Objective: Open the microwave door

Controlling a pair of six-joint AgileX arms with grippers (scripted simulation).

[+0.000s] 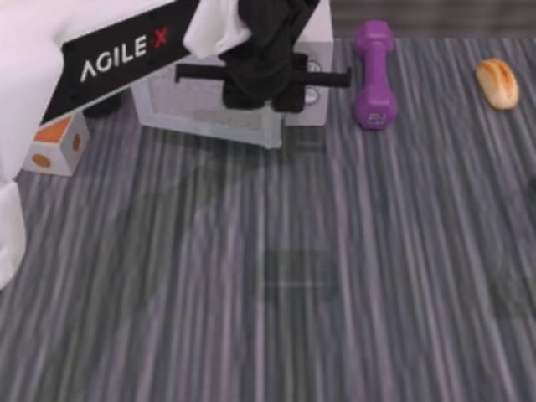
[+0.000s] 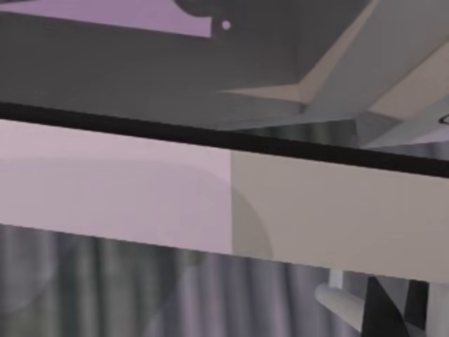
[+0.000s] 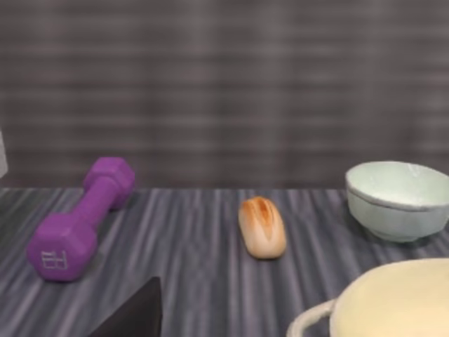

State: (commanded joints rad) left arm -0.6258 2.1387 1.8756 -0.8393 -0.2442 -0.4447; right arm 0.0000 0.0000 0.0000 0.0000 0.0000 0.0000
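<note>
Left tool point(image 1: 260, 79) over microwave door point(image 1: 209, 113), seemingly ajar

The left arm extended from the table's left edge diagonally toward the far side, its black wrist angled downward and the left gripper point(image 1: 261, 75) held low there, while the right arm stayed out of the top view with only a dark part visible in its wrist view.

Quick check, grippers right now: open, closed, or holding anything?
Left gripper: over the microwave door; open or closed cannot be told.
Right gripper: not in the top view; state cannot be told.
</note>
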